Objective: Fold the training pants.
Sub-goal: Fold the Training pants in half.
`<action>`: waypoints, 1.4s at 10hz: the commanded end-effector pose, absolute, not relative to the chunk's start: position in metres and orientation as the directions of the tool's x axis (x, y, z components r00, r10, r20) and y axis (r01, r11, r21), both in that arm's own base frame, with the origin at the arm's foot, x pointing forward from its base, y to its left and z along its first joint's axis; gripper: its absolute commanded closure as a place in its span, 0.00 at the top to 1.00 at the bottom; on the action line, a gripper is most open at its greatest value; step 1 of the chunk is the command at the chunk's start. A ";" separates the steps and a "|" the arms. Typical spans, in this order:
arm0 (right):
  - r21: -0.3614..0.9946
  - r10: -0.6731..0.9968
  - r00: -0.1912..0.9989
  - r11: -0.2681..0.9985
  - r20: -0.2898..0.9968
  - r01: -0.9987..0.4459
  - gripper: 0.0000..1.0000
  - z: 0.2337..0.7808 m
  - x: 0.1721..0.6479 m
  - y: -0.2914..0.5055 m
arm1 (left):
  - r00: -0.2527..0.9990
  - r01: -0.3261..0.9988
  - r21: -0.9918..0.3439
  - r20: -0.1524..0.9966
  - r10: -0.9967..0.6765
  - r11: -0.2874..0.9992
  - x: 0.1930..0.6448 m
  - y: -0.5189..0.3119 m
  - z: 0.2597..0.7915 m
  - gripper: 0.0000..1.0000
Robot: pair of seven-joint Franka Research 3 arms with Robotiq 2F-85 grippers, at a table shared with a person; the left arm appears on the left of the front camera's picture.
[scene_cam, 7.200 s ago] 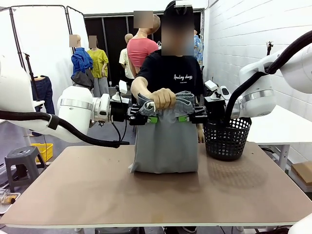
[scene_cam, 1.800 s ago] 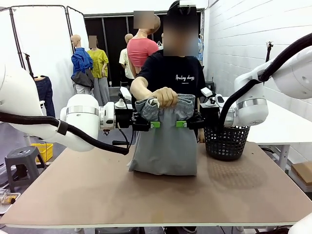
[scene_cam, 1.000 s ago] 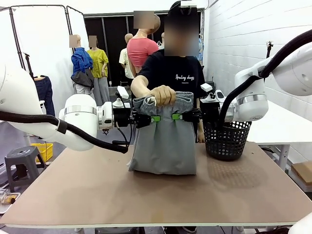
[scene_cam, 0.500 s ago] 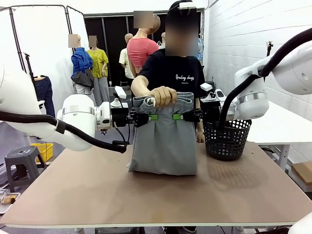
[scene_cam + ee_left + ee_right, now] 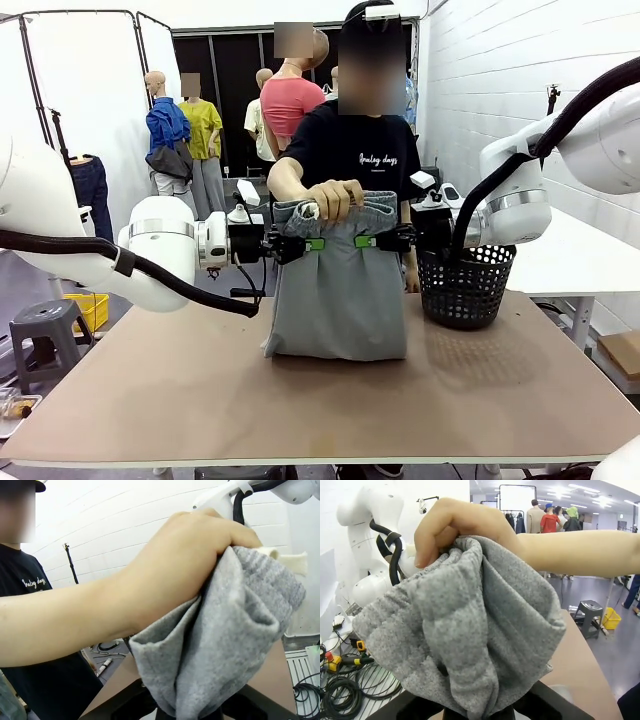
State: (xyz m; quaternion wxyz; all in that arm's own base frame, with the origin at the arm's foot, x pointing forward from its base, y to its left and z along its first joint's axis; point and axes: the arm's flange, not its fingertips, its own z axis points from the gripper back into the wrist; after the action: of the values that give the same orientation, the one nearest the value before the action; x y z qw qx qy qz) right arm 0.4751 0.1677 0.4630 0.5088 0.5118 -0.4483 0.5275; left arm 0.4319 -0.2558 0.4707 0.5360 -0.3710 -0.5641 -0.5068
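The light grey training pants (image 5: pixel 338 295) hang upright over the table, their lower end resting on the tabletop. A person's hand (image 5: pixel 335 198) grips the gathered waistband at the top middle. My left gripper (image 5: pixel 312 243) is shut on the pants' left edge just under the waistband. My right gripper (image 5: pixel 362 241) is shut on the right edge at the same height. In the left wrist view the grey fabric (image 5: pixel 225 650) bunches between my fingers under the person's hand (image 5: pixel 200 545). The right wrist view shows the same fabric (image 5: pixel 465 645) pinched at the bottom, the hand (image 5: pixel 455 525) above.
A black mesh basket (image 5: pixel 465 285) stands on the table at the right, close to my right arm. The person (image 5: pixel 350 150) stands at the far side. The brown tabletop (image 5: pixel 320 400) in front of the pants is bare.
Both grippers have closed on the pants' upper edges just below the waistband. The person's hand still holds the waistband; the pants hang much as before.
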 end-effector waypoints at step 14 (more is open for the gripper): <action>0.047 0.073 0.041 -0.083 0.996 -0.995 0.00 0.464 0.475 0.168 | -0.155 0.958 0.179 0.981 -0.120 0.223 0.432 -0.255 0.475 0.00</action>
State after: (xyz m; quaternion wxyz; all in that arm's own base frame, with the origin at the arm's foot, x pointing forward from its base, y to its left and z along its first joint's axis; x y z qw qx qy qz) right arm 0.4751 0.1677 0.4630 0.5088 0.5118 -0.4483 0.5275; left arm 0.4319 -0.2558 0.4709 0.5360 -0.3709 -0.5642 -0.5068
